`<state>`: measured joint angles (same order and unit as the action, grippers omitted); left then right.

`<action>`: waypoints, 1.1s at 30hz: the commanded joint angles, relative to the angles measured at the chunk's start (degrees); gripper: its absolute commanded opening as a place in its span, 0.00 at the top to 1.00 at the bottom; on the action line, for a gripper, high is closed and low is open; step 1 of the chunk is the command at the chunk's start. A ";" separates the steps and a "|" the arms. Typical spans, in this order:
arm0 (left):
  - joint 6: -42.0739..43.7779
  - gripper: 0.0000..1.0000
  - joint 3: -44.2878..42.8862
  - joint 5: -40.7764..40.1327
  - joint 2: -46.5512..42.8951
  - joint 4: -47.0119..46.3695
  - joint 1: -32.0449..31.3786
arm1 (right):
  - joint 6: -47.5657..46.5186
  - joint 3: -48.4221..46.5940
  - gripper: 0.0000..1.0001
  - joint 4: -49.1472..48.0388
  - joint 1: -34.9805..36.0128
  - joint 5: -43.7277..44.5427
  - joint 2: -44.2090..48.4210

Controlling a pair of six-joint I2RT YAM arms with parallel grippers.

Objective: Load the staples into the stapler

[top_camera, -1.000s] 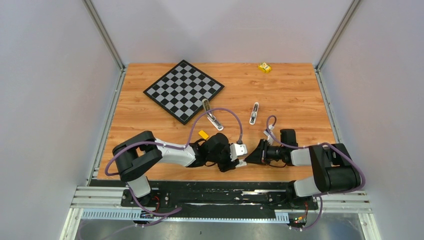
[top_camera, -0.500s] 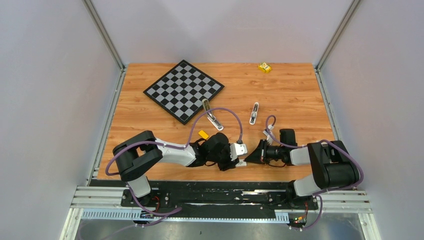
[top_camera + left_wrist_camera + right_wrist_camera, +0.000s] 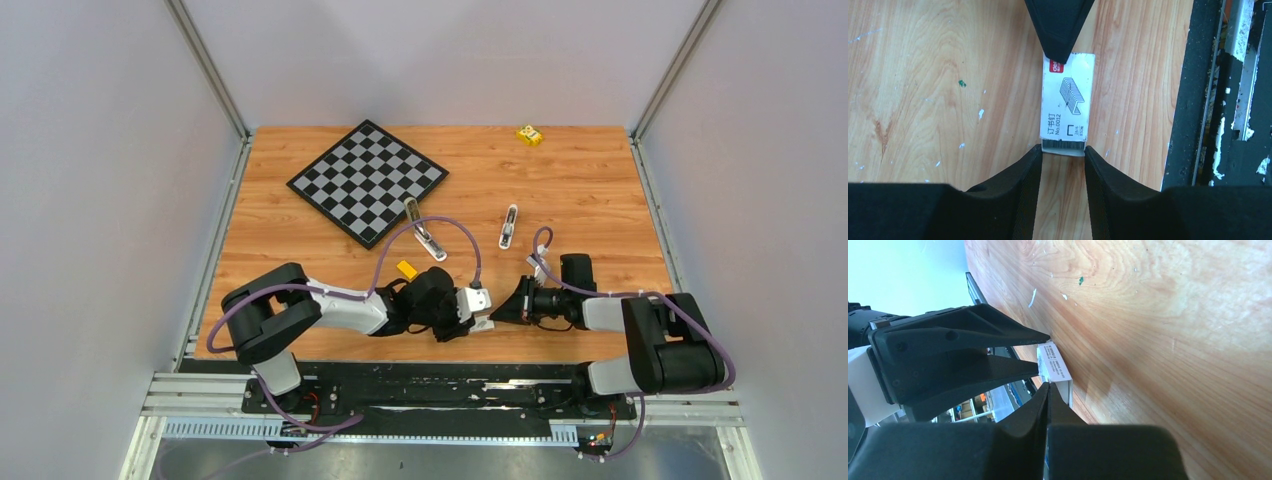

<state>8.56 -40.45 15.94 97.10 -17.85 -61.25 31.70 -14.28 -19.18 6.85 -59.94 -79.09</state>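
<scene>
We judge the task barely begun. The stapler lies on the tabletop well beyond the left pincer, with nothing touching it. That pincer clamps the near end of a small white box, where the grey staples show. The right pincer, fully closed, meets the box's far end. Extracting a strip and loading it are left to do.

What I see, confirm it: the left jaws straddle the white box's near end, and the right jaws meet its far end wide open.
Not wide open: the right gripper has its jaws shut tight at the white box, as the right wrist view shows. The rest stands.
</scene>
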 commanded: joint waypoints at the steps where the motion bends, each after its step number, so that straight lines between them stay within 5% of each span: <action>1: -0.68 0.62 3.18 -2.16 -1.12 3.73 0.25 | -1.77 -0.91 1.00 1.65 0.66 0.20 0.47; 12: -0.70 0.62 4.17 -4.08 -1.74 4.03 0.20 | -1.45 -0.87 1.00 2.72 -0.43 0.03 2.43; 20: 1.95 0.47 2.64 -2.38 -1.31 4.71 0.26 | -0.68 -0.50 1.00 0.04 -0.48 -1.03 -0.35; 33: 4.42 0.46 -1.50 0.23 3.24 6.55 0.22 | -0.66 -0.46 1.00 -0.33 -0.43 -1.05 -0.80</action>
<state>10.83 -41.43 15.59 97.56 -16.75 -61.25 31.66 -14.33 -18.46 6.72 -60.01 -79.31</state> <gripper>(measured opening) 0.547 0.004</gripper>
